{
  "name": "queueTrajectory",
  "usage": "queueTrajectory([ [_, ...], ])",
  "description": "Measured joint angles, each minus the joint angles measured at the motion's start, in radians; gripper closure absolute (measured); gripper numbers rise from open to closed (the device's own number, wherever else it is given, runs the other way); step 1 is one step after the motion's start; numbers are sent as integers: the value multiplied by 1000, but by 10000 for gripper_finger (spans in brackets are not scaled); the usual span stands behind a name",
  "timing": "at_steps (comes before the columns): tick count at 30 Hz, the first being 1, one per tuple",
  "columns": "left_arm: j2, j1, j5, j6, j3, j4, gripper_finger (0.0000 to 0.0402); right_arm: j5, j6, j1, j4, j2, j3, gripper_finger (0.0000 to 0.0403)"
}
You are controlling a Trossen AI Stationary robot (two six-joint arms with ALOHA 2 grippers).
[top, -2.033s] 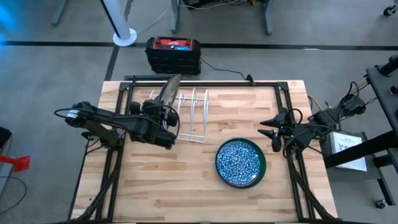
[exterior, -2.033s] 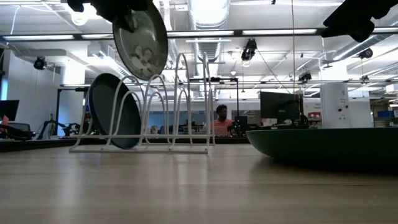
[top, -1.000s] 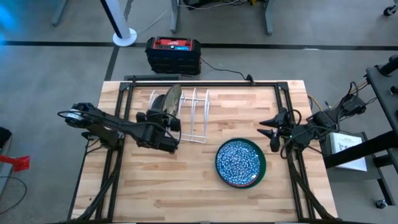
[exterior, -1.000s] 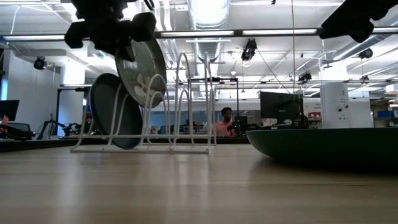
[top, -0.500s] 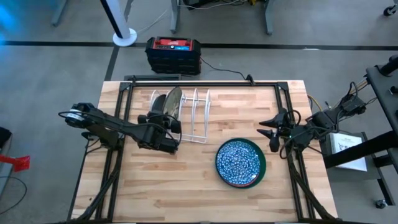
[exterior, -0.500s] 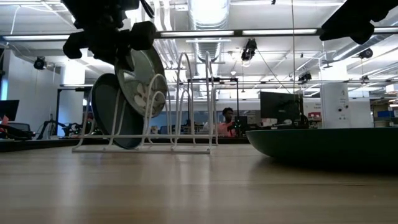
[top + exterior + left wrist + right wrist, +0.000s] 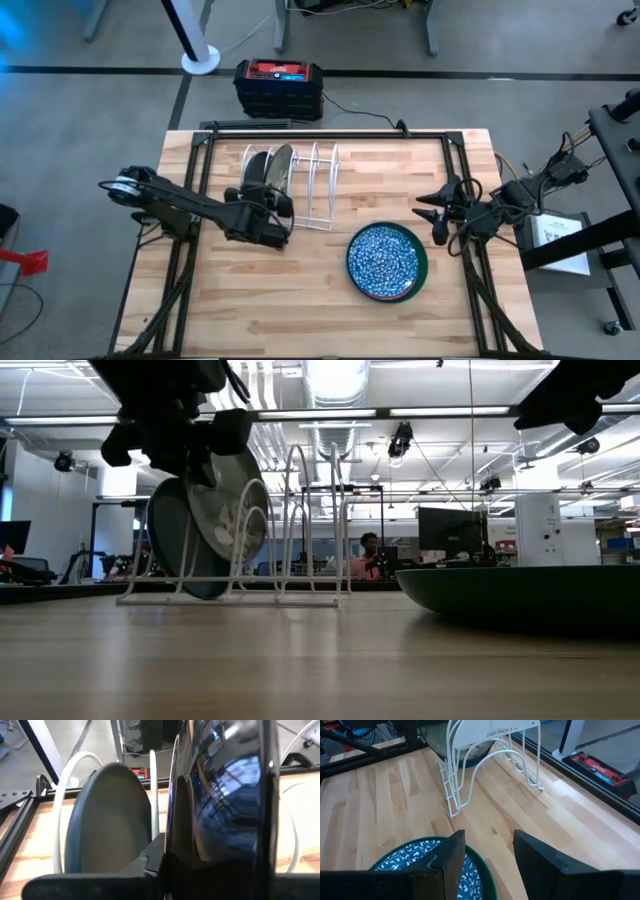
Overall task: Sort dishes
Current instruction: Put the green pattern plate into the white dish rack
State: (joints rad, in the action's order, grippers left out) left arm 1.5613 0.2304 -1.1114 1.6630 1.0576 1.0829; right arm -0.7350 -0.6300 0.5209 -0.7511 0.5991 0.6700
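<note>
My left gripper (image 7: 266,203) is shut on an olive mottled plate (image 7: 279,163) that stands on edge among the wires of the white rack (image 7: 312,186). In the low view the plate (image 7: 236,510) leans just right of a dark teal plate (image 7: 176,545) that stands in the rack's leftmost slot. A blue-and-white speckled plate (image 7: 383,259) lies on a green plate (image 7: 423,268) on the table. My right gripper (image 7: 440,215) is open and empty, just right of that stack. My left gripper pinches the olive plate's rim (image 7: 173,815) between its two fingers, at the part toward the table's near side. The fingers come from the near left, slanting. The plate stands on edge, tilted, between the rack's wire loops; whether its lower edge rests on the rack I cannot tell.
The rack's right slots (image 7: 322,180) hold nothing. Bare wooden table lies near the front edge (image 7: 300,320). A black and red box (image 7: 279,85) sits on the floor beyond the far edge. A person (image 7: 368,555) sits in the room behind.
My left gripper has gone down and slightly toward the near edge with the olive plate. The plate has sunk from above the rack's wires into a slot beside the teal plate and stays tilted on edge.
</note>
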Motion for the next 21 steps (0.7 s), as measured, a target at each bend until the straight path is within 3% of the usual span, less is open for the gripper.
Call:
queueTrajectory([
  [7, 75, -1, 36, 49, 5, 0, 353, 0, 0, 0, 1, 0, -1, 251],
  [21, 88, -4, 30, 56, 6, -2, 350, 0, -5, 0, 1, 0, -7, 240],
])
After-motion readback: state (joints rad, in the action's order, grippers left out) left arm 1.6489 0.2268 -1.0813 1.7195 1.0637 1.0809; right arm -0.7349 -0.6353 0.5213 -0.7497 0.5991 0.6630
